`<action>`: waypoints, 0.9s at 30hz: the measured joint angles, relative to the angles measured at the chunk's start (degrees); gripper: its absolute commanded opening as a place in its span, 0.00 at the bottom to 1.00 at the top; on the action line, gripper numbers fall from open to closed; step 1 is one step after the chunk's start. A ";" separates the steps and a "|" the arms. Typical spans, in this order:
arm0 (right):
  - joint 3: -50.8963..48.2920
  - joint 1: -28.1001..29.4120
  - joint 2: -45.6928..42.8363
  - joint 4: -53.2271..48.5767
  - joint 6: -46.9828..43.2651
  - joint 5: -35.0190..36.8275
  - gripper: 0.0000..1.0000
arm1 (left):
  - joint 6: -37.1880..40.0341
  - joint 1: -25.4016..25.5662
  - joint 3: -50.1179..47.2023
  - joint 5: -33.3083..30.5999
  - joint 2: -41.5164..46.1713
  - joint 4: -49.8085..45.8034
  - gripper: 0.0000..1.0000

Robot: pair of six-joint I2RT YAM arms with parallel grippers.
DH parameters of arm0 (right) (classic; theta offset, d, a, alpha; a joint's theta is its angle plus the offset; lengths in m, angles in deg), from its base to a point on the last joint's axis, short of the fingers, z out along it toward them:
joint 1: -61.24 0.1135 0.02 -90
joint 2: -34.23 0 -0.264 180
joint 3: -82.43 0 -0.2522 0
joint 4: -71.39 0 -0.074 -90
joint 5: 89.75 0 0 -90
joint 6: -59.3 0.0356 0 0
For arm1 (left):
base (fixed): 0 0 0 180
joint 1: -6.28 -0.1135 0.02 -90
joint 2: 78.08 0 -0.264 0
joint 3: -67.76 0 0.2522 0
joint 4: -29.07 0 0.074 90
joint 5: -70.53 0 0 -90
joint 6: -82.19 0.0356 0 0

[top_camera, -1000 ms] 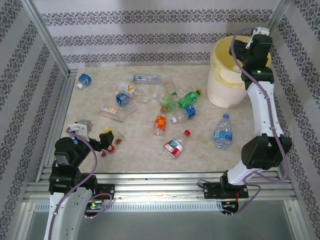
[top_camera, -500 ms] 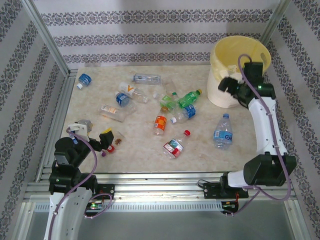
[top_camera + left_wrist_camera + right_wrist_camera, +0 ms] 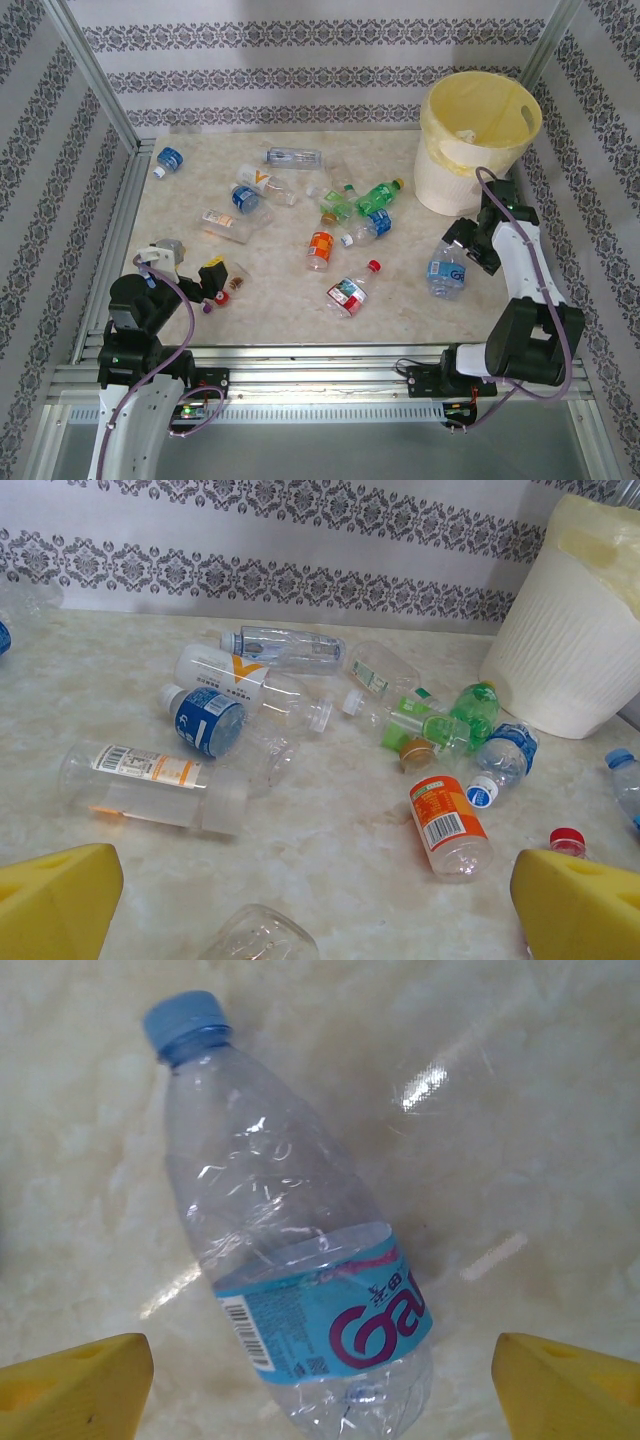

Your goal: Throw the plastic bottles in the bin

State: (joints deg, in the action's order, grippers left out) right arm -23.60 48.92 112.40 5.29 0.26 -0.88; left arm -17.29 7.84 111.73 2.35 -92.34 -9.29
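Note:
Several plastic bottles lie scattered on the marble table, among them an orange-labelled one [image 3: 319, 248] [image 3: 447, 825], a green one [image 3: 378, 193] and a red-labelled one [image 3: 348, 292]. The pale-yellow bin [image 3: 430, 125] [image 3: 575, 640] stands at the back right. My right gripper [image 3: 462, 248] [image 3: 320, 1385] hangs open just over a clear bottle with a blue label and blue cap [image 3: 445, 268] [image 3: 300, 1260]; its yellow fingers [image 3: 80, 1385] straddle the bottle's base end without touching. My left gripper [image 3: 190, 262] [image 3: 320, 905] is open near the front left, with a clear bottle [image 3: 260, 935] lying below and ahead of it.
Patterned walls and aluminium rails [image 3: 120, 210] enclose the table. A blue-labelled bottle [image 3: 168, 160] lies at the far left corner, and a clear bottle [image 3: 293, 157] lies near the back wall. The clear blue-capped bottle lies between the red-labelled bottle and the right arm.
My right arm has swung from over the bin down and forward to the table, ending above the blue-labelled bottle. The left arm and the bottles have not moved.

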 measured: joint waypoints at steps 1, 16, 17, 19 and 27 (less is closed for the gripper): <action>-0.50 -0.26 0.85 0.63 0.28 -0.04 0.86 | 0.00 0.00 0.00 0.00 0.00 0.00 1.00; -7.48 -1.09 7.02 7.63 1.92 -0.96 0.77 | 0.02 0.00 0.00 -0.02 0.02 0.00 1.00; -7.52 -1.09 7.30 8.07 1.90 -1.22 0.77 | 0.02 0.00 0.00 -0.02 0.02 0.00 1.00; -7.52 -1.09 7.74 9.03 1.88 -1.64 0.77 | 0.02 0.00 0.00 -0.02 0.02 -0.02 1.00; -7.52 -1.07 8.81 12.33 1.40 -3.93 0.77 | 0.02 0.00 0.00 0.00 0.00 0.00 1.00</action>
State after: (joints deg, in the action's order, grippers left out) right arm -31.12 47.85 121.21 17.62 1.66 -4.81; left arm -17.27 7.84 111.73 2.35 -92.34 -9.29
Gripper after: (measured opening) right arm 0.768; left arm 0.997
